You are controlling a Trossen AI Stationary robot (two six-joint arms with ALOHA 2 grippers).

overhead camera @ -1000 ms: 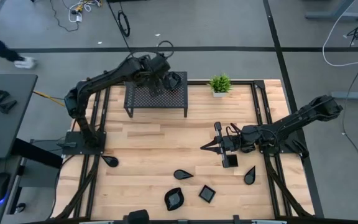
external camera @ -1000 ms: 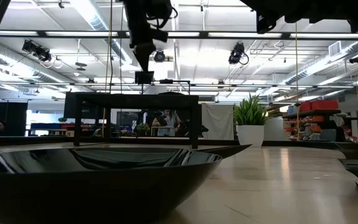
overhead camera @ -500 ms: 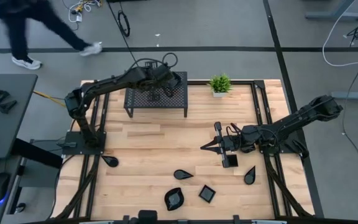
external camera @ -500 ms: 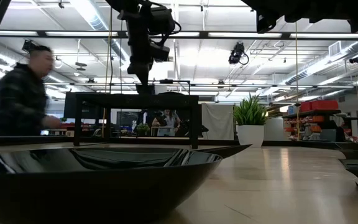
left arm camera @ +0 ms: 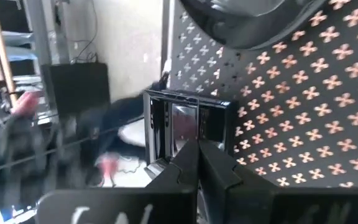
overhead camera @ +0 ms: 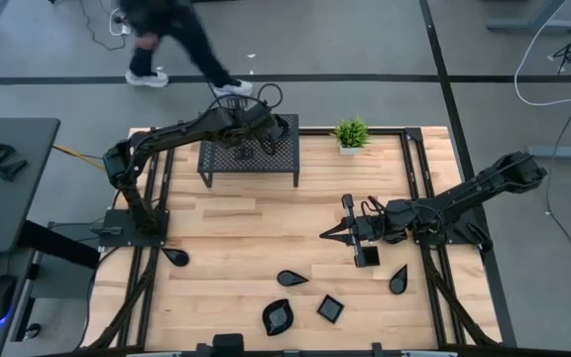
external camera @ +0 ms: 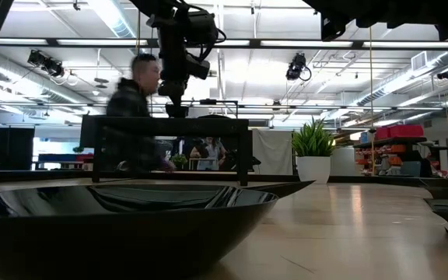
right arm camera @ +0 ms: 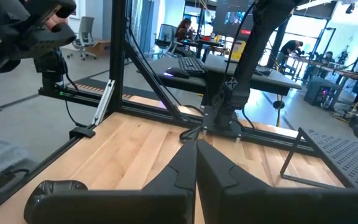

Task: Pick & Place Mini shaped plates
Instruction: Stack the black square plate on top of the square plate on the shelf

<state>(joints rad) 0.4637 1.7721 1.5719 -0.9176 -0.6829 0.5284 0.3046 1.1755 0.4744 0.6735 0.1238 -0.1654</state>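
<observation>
A: High view, upper middle: the left gripper (overhead camera: 263, 134) hangs over the black mesh rack (overhead camera: 249, 157), its fingers pressed together with nothing between them. In the left wrist view a glossy black dish (left arm camera: 241, 18) lies on the perforated rack top beyond the closed fingertips.

B: And the other arm?

A: At right of centre the right gripper (overhead camera: 327, 235) is held high over the wooden table (overhead camera: 246, 238), likewise closed and empty.

B: Where are the mini shaped plates?

A: Six sit on the table in the lower part of the frame: a teardrop plate (overhead camera: 174, 257) at lower left, a leaf plate (overhead camera: 291, 279), a wavy-rim plate (overhead camera: 278, 316), two square plates (overhead camera: 330, 308) and another teardrop (overhead camera: 398, 280) at lower right. A small green plant (overhead camera: 350, 134) stands beside the rack, and a person (overhead camera: 171, 40) crosses the floor at the top.
</observation>
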